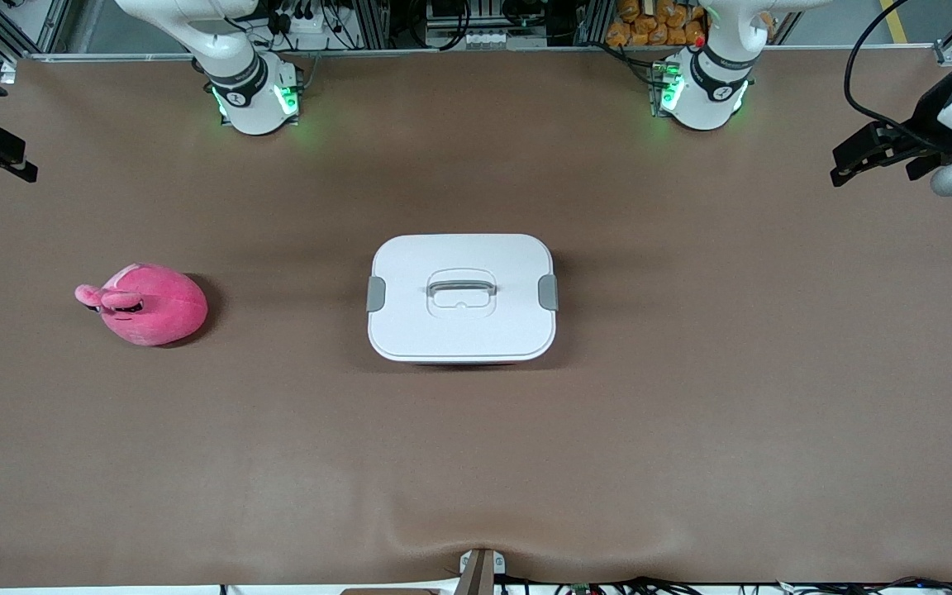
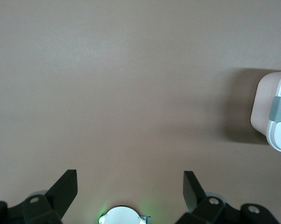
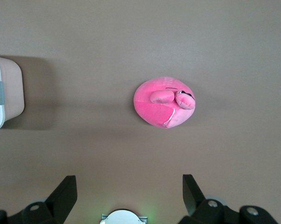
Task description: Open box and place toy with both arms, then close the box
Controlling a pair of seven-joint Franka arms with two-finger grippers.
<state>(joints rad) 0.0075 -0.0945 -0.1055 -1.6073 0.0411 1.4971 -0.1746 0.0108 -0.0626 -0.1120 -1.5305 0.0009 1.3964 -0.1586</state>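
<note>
Both arms wait high with jaws wide; nothing held.
Closed box (image 1: 461, 297) sits mid-tabletop (image 1: 691, 413), toy (image 1: 145, 304) at its nine o'clock, under the right gripper (image 3: 129, 186); left gripper (image 2: 130, 184) over bare tabletop.

Open table (image 1: 691, 430) btwn toy (image 1: 149, 304) & box (image 1: 461, 297); lid clipped.

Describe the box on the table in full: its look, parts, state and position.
The rounded-rectangular translucent pink plastic box sits closed on the brown table, about midway between the two arms' ends. Its white lid lies flat on top, with a grey recessed handle at its centre and a grey clip on each short side, both down against the lid. The wrist views show the pink wall under the lid. Nothing touches it except the table.
</note>
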